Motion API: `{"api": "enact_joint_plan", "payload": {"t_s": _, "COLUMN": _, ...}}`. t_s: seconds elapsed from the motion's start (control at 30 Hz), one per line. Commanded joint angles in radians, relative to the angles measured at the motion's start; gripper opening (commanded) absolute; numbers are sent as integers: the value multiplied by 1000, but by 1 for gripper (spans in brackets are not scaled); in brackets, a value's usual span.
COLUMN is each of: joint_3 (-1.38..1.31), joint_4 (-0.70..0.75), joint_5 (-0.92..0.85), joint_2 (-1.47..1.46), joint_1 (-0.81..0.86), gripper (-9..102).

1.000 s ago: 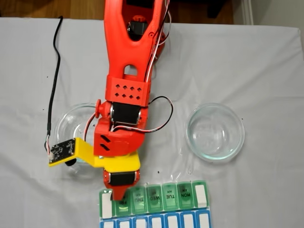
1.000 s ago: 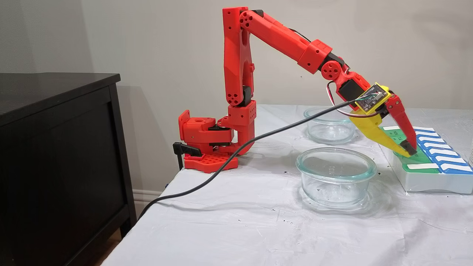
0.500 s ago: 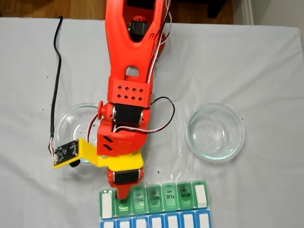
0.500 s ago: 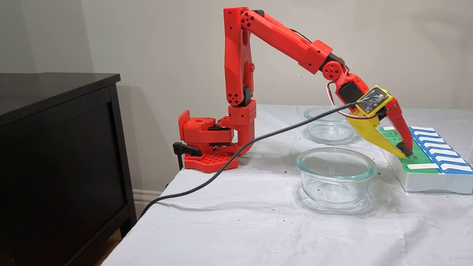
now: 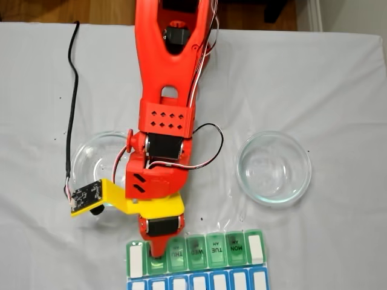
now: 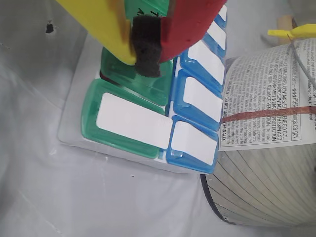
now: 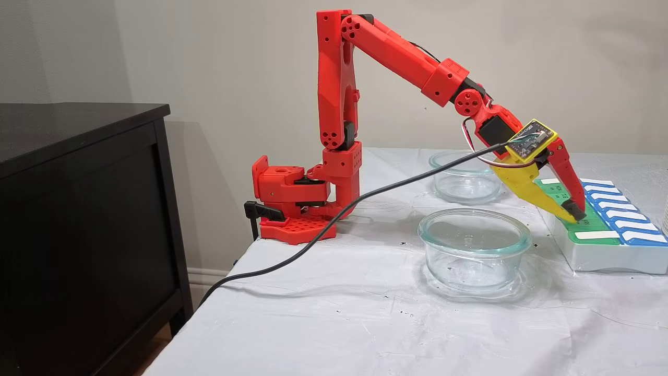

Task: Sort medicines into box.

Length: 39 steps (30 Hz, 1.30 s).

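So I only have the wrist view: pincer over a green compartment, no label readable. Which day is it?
Observer: In the fixed view from above, the pincer tip is over the pill organizer compartment between the THU compartment and the blank-labelled end one.
Operator: Where are the dishes?
Observer: Same view: the right glass dish sits right of the arm, and the left glass dish is partly under it.
Operator: Cable?
Observer: From the side, the black cable drapes from the wrist, past the red base, and off the table edge.
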Motion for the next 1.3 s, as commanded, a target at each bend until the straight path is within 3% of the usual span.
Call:
{"api": "enact_joint_plan", "payload": {"t_s": 0.0, "joint_3": -26, "joint_4": 8, "joint_5": 5, "joint_2": 11, "joint_1": -11, "gripper": 0}}
{"api": "enact_joint_plan", "payload": {"t_s": 0.37, "joint_3": -52, "joint_4": 46, "joint_5": 3, "joint_2": -57, "joint_1": -3, "gripper": 0}}
{"api": "enact_joint_plan", "payload": {"t_s": 0.87, "joint_3": 261, "joint_4": -67, "joint_5": -46, "joint_2": 161, "joint_1": -5, "gripper": 0}}
{"api": "enact_joint_plan", "payload": {"t_s": 1.27, "joint_3": 245, "joint_4": -74, "joint_5": -52, "joint_2": 152, "joint_1": 2, "gripper": 0}}
